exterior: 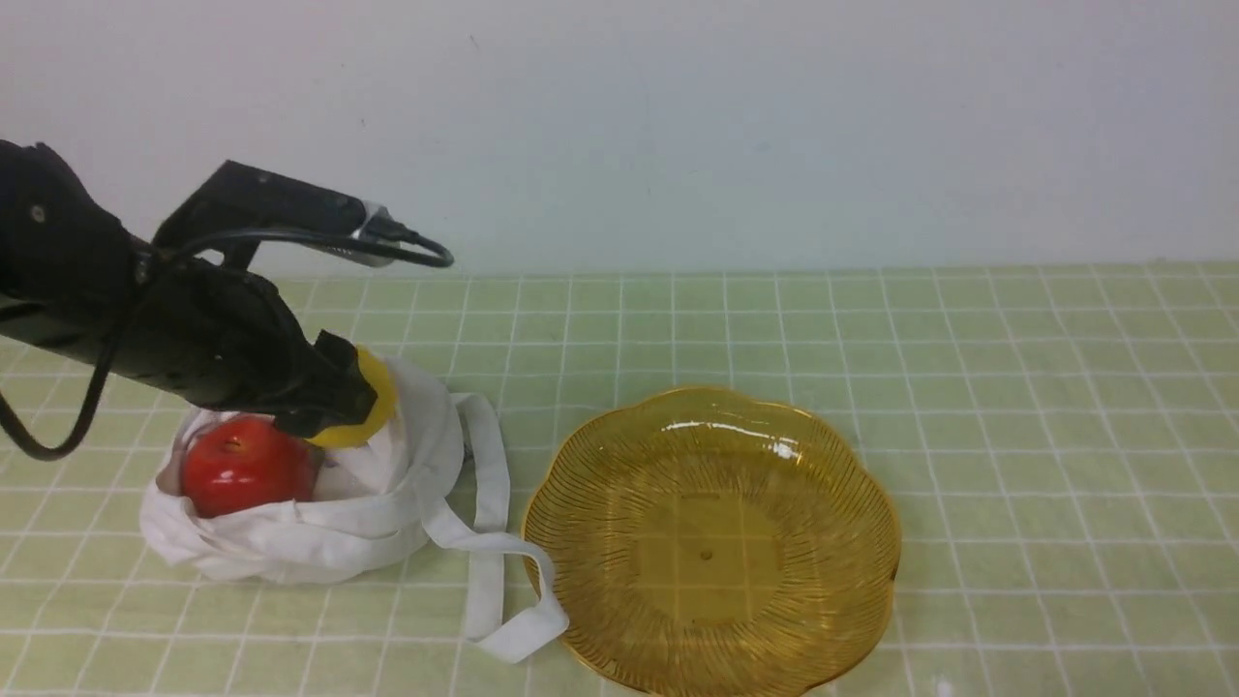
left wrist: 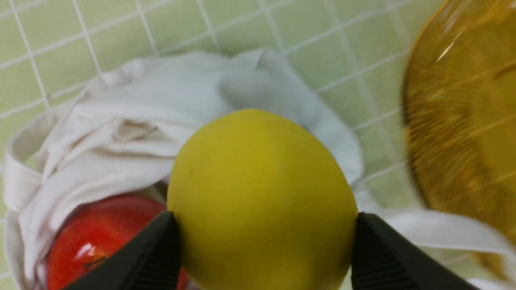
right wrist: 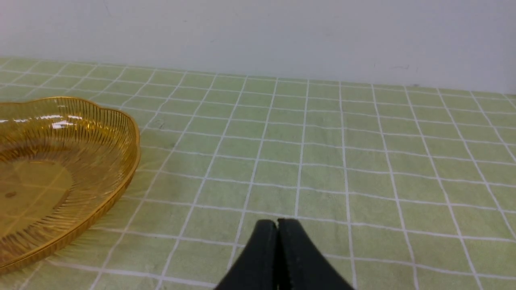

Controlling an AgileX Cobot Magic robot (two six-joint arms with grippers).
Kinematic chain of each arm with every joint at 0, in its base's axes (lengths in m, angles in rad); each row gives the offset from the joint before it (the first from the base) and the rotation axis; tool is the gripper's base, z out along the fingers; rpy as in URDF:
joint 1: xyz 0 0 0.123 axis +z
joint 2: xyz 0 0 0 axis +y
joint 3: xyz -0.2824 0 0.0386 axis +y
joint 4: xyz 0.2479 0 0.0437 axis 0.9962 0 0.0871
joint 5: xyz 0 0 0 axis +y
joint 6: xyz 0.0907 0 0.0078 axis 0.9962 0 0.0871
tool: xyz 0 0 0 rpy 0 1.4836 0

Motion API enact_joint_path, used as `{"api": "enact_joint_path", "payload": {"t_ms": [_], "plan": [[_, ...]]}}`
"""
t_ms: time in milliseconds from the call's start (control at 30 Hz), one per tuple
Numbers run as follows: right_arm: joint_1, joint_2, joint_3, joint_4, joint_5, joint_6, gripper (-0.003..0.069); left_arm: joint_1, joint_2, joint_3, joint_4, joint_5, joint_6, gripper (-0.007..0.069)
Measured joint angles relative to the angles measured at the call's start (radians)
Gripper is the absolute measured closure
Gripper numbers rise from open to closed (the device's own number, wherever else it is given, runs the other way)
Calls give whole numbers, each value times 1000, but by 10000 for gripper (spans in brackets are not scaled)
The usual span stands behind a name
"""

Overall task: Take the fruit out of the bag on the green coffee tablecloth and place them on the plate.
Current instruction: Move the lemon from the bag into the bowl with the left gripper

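My left gripper (exterior: 348, 407) is shut on the yellow lemon (exterior: 373, 402) and holds it just above the open white bag (exterior: 319, 532). In the left wrist view both black jaws press the lemon's (left wrist: 262, 197) sides. The red apple (exterior: 247, 465) lies inside the bag, also shown in the left wrist view (left wrist: 96, 237). The amber plate (exterior: 716, 542) sits on the green tablecloth (exterior: 1016, 407) to the right of the bag and holds nothing. My right gripper (right wrist: 277, 223) is shut and empty over bare cloth right of the plate (right wrist: 60, 169); it is out of the front view.
The bag's long white strap (exterior: 489, 552) loops across the cloth and touches the plate's left rim. A plain white wall (exterior: 678, 126) runs along the far edge of the table.
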Motion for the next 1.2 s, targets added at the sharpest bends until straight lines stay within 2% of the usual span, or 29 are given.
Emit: {"api": "enact_joint_path", "payload": {"t_ms": [167, 267, 300, 367, 467, 567, 833, 933, 1067, 1200], "plan": [[0, 0, 0, 0, 0, 0, 673, -57, -70, 0, -82, 32, 5, 139], [0, 0, 0, 0, 0, 0, 673, -175, -79, 0, -160, 71, 10, 139], [0, 0, 0, 0, 0, 0, 673, -183, -76, 0, -164, 71, 10, 139], [0, 0, 0, 0, 0, 0, 673, -270, -45, 0, -180, 65, 12, 139], [0, 0, 0, 0, 0, 0, 673, -347, 3, 0, -185, 30, 15, 139], [0, 0, 0, 0, 0, 0, 673, -426, 109, 0, -189, -73, 15, 139], [0, 0, 0, 0, 0, 0, 673, -462, 274, 0, -204, -205, 10, 137], [0, 0, 0, 0, 0, 0, 673, -463, 293, 0, -204, -206, 10, 95], [0, 0, 0, 0, 0, 0, 673, -463, 292, -5, -204, -201, 10, -13], [0, 0, 0, 0, 0, 0, 673, -462, 252, -38, -201, -166, -1, -1]]}}
